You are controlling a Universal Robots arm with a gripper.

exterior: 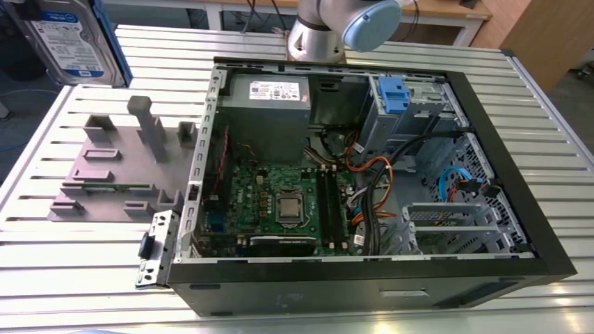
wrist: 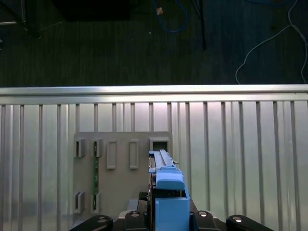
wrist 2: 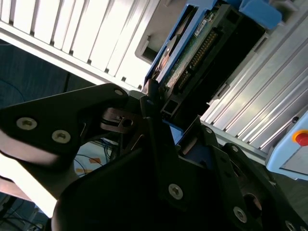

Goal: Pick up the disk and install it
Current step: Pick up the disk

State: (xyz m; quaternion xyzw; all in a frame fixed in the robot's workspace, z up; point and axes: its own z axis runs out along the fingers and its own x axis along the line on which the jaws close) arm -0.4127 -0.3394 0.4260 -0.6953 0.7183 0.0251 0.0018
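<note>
The disk (exterior: 69, 38) hangs at the top of the exterior view's left, its white-and-blue label facing the camera and a blue rail along one edge. It is well above the table, over the grey slotted holder (exterior: 121, 167). In the first wrist view I see the disk (wrist: 166, 190) edge-on with its blue rail on top, and the holder (wrist: 120, 168) lies on the table below it. My gripper (wrist: 166, 219) is shut on the disk. In the second wrist view the black fingers (wrist 2: 154, 125) clamp the disk (wrist 2: 192, 53), whose green circuit board and blue rails show.
An open computer case (exterior: 519, 209) lies on the slatted aluminium table (exterior: 74, 278), on the exterior view's right. Its grey drive bay carries a blue bracket (exterior: 394, 94). A green memory stick (wrist: 96, 175) sits in the holder. The arm's base (exterior: 325, 31) stands behind the case.
</note>
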